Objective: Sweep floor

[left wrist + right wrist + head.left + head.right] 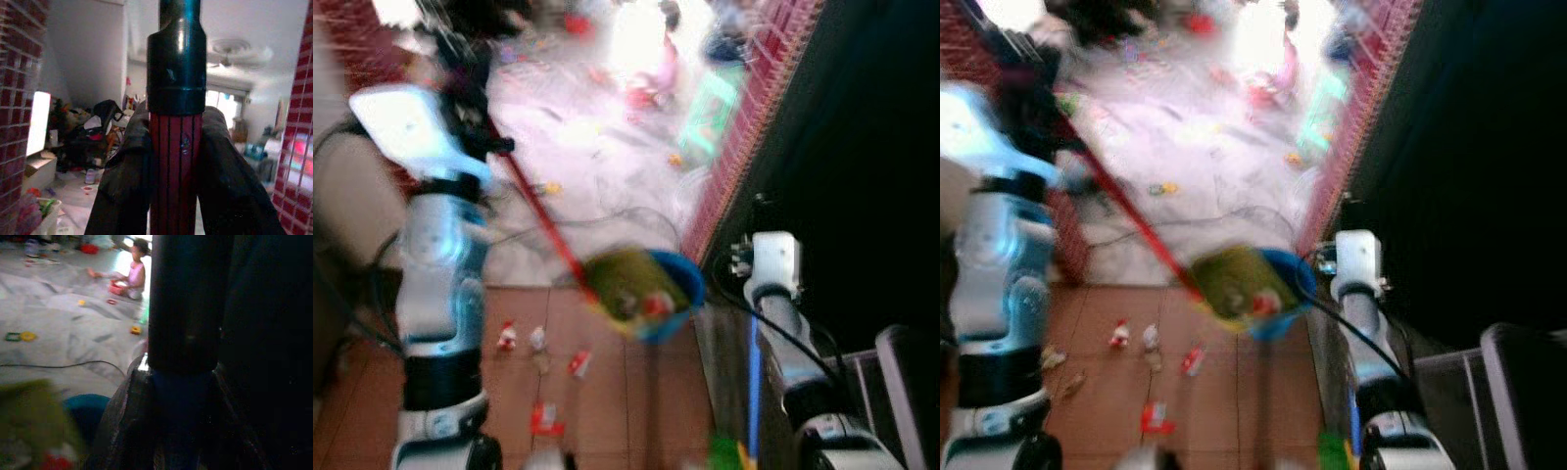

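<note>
- Scraps of litter [543,416] lie on the brown tiles nearest the robot
- Right gripper [183,431] clamped on a blue handle [754,382] leading to the green broom head
- Left gripper [176,171] clamped on the red dustpan handle [538,220]; yellowish dustpan at the blue bucket
- A person [134,276] sits on the pale floor beyond

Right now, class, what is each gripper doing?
Left gripper: shut on the red ribbed dustpan handle.
Right gripper: shut on the blue broom handle.

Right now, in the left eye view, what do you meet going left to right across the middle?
Left arm → red dustpan handle → dustpan over the blue bucket → right arm.
</note>
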Controlling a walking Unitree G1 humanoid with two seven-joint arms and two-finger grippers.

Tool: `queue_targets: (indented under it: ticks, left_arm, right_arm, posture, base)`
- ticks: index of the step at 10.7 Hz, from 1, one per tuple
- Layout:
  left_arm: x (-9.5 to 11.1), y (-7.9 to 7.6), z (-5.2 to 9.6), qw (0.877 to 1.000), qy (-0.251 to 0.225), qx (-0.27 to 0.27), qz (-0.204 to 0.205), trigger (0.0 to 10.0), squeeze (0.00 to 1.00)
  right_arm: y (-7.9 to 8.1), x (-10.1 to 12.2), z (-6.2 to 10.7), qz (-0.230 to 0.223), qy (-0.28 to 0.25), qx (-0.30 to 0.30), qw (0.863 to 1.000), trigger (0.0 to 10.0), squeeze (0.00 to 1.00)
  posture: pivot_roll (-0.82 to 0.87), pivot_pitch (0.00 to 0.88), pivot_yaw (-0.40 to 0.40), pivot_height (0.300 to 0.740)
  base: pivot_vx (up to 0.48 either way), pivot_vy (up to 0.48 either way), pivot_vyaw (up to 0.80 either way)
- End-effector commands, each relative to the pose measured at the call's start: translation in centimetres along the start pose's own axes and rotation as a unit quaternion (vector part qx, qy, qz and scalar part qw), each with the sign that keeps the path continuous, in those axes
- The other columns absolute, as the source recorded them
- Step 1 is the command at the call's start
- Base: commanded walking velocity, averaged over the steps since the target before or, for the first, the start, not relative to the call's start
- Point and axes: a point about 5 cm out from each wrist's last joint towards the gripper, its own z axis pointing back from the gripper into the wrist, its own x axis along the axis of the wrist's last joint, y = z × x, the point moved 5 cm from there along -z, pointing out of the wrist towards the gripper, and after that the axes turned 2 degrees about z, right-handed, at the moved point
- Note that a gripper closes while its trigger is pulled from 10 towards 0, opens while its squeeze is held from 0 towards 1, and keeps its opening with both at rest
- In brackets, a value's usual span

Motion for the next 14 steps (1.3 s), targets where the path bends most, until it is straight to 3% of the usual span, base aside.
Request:
queue_targets:
  ticks: [1, 5, 6, 8, 11, 14]
  left_arm:
    - [1.6, -1.0, -0.4, 0.999, -0.033, -0.013, 0.005, 10.0, 0.00]
    - [0.8, -1.1, -0.2, 1.000, -0.021, -0.016, 0.004, 10.0, 0.00]
    - [0.4, -1.9, -0.2, 0.999, -0.021, -0.030, -0.019, 10.0, 0.00]
    - [0.1, -2.5, -0.1, 0.999, -0.020, -0.038, -0.020, 10.0, 0.00]
    - [-1.2, -4.1, 0.1, 0.998, -0.013, -0.061, -0.029, 10.0, 0.00]
    - [-2.9, -8.0, 0.3, 0.990, -0.014, -0.128, -0.059, 10.0, 0.00]
  right_arm:
    - [-1.3, 0.5, -0.2, 0.007, -0.012, -0.013, 1.000, 10.0, 0.00]
    - [-1.3, 0.5, -0.2, 0.012, -0.011, -0.012, 1.000, 10.0, 0.00]
    - [-1.3, 0.5, -0.2, 0.016, -0.011, -0.013, 1.000, 10.0, 0.00]
    - [-1.1, 0.4, -0.2, 0.016, -0.012, -0.012, 1.000, 10.0, 0.00]
    - [-1.0, 0.6, -0.4, 0.016, -0.013, -0.012, 1.000, 10.0, 0.00]
    - [-0.7, 0.6, -0.3, 0.013, -0.013, -0.011, 1.000, 10.0, 0.00]
  posture:
    - [0.01, 0.000, -0.032, 0.740]
    - [0.00, 0.000, -0.033, 0.740]
    - [0.00, 0.000, -0.031, 0.740]
    - [0.00, 0.000, -0.030, 0.740]
    - [0.00, 0.000, -0.029, 0.740]
    - [0.00, 0.000, -0.021, 0.740]
  base:
    - [0.480, 0.000, 0.00]
    - [0.468, 0.000, 0.00]
    - [0.319, 0.000, 0.00]
    - [0.142, 0.000, 0.00]
    - [0.000, 0.000, 0.00]
    - [0.000, 0.000, 0.00]
